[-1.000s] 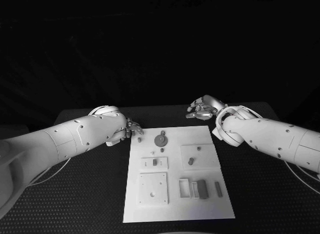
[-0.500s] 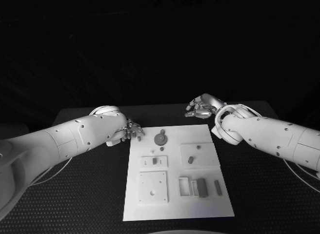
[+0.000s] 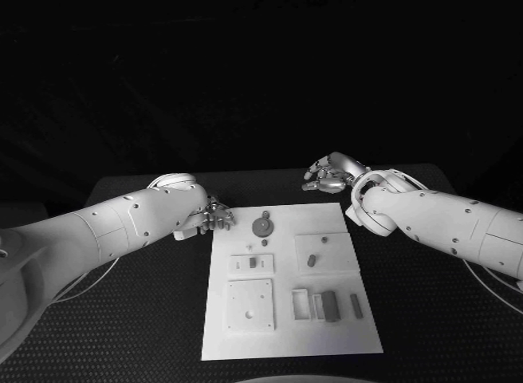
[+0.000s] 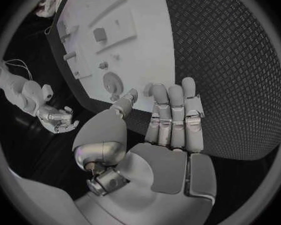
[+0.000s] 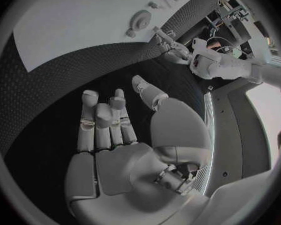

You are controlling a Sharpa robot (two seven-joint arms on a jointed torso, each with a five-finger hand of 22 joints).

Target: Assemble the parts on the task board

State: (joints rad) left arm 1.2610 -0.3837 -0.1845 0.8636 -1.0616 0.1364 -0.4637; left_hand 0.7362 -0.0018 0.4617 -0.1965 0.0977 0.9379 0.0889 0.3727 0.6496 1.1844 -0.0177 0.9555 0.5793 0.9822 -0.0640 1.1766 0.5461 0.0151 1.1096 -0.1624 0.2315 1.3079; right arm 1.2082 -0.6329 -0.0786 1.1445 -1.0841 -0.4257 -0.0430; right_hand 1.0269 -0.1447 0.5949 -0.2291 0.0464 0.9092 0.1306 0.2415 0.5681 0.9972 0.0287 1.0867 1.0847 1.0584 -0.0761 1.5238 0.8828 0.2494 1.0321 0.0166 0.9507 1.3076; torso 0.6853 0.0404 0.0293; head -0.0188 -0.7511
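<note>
Left hand held flat, fingers straight and side by side, gripping nothing, hovering with fingertips over the task board's far left corner. Right hand loosely spread, empty, beyond the far right corner. White board between both hands, carrying small grey parts and recessed plates.
</note>
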